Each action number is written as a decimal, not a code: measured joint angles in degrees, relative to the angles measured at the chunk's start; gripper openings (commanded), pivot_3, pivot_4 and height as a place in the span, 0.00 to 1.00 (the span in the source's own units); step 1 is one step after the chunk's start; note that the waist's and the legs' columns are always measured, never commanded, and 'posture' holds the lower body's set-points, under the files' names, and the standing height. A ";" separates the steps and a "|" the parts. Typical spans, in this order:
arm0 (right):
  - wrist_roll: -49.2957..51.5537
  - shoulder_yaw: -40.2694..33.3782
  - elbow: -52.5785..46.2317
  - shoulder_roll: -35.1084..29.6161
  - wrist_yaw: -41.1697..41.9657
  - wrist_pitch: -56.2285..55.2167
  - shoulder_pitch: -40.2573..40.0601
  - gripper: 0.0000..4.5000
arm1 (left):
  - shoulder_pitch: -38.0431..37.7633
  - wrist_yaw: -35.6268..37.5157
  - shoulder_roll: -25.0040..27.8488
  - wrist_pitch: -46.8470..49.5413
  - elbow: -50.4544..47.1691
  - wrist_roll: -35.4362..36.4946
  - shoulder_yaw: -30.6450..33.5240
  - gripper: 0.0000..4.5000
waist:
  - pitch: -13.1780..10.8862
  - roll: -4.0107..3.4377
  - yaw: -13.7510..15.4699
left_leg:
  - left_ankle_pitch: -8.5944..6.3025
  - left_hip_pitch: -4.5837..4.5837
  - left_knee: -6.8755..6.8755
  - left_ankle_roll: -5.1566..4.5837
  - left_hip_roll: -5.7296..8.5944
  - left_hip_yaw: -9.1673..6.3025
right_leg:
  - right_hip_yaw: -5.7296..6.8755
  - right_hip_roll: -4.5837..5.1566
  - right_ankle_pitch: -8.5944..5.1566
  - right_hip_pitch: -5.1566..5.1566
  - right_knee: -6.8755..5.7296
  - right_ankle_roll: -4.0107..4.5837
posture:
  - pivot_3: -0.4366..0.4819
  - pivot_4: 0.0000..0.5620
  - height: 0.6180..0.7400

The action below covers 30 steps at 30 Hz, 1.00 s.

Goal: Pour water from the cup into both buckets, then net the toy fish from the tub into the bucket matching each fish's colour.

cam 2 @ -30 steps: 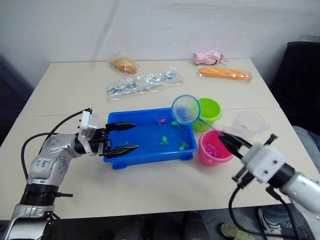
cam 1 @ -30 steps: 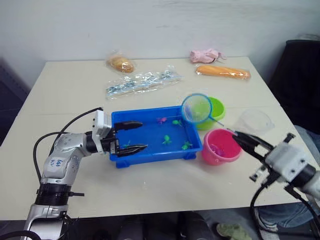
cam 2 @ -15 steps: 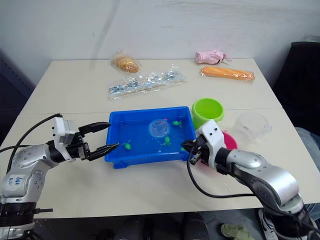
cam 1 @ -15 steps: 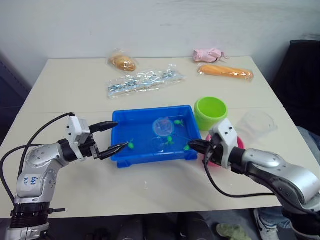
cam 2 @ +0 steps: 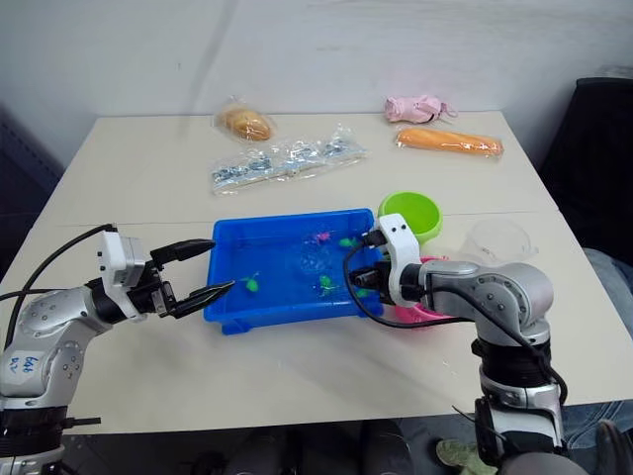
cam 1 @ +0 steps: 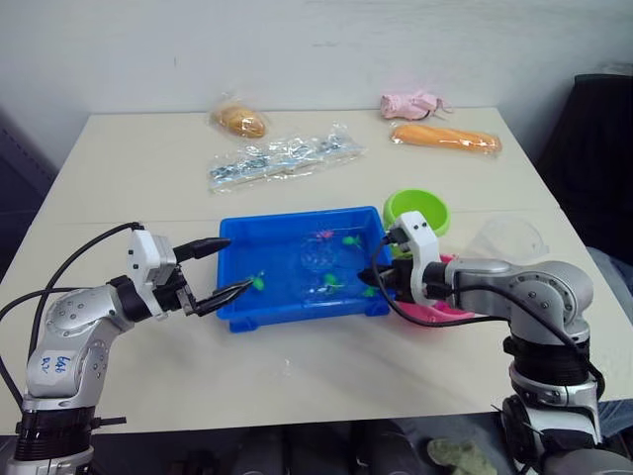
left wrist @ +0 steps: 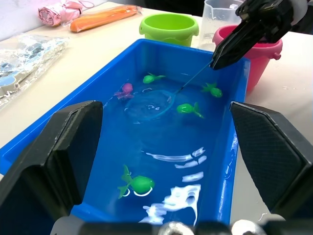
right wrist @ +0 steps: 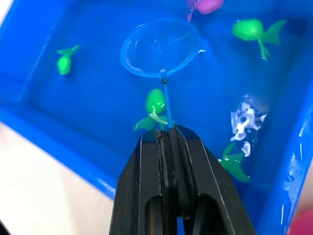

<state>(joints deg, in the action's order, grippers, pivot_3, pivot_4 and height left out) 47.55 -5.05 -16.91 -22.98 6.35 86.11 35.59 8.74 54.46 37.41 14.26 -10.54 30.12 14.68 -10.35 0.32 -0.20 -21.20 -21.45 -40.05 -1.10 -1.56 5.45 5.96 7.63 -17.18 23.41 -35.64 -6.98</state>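
The blue tub (cam 1: 287,304) holds water and several toy fish: green ones (cam 1: 259,283) (cam 1: 331,280) and a pink one (cam 1: 322,236). My right gripper (cam 1: 371,280) is at the tub's right end, shut on the thin handle of a blue net. The net's hoop (right wrist: 160,46) lies in the water mid-tub, with a green fish (right wrist: 154,105) under its handle. My left gripper (cam 1: 239,263) stands open at the tub's left end, holding nothing. The lime bucket (cam 1: 415,210) is behind the right gripper. My right arm partly hides the pink bucket (left wrist: 264,54). The clear cup (cam 1: 506,237) stands to the right.
At the table's back lie a bagged bun (cam 1: 239,121), a clear bag of small blue pieces (cam 1: 282,158), an orange packet (cam 1: 443,139) and a pink bundle (cam 1: 410,102). A black chair (cam 1: 603,148) stands beside the table's right edge.
The net has come down from above the lime bucket into the tub water. My left gripper has drawn back from over the tub to its left end.
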 measured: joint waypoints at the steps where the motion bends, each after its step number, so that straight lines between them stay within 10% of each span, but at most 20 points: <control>1: -0.95 0.00 0.51 0.19 -0.19 -0.01 0.08 0.00 | 0.00 -0.03 -0.04 -0.02 0.00 0.00 0.00 0.99 | 0.00 0.00 -0.06 | 0.00 0.00 0.00 0.00 0.00 0.01 | 0.00 -0.01 0.00 0.01 0.00 0.00 | 0.48 0.27 1.00; 30: -1.52 2.56 -7.08 -6.42 11.40 6.12 1.43 0.00 | -0.93 1.69 -0.23 -2.47 2.01 0.00 -0.01 0.99 | 0.00 0.00 -0.24 | 0.01 -0.04 0.04 0.03 -0.05 0.02 | -0.01 -0.05 0.00 0.08 0.02 0.00 | 0.48 0.27 1.00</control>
<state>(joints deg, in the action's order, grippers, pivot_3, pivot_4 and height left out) 46.03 -2.48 -24.00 -29.40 17.75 92.23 37.02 7.81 56.15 37.18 11.79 -8.52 30.12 14.67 -10.35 0.32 -0.44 -21.19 -21.49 -40.01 -1.07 -1.60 5.46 5.95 7.58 -17.18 23.49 -35.62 -6.98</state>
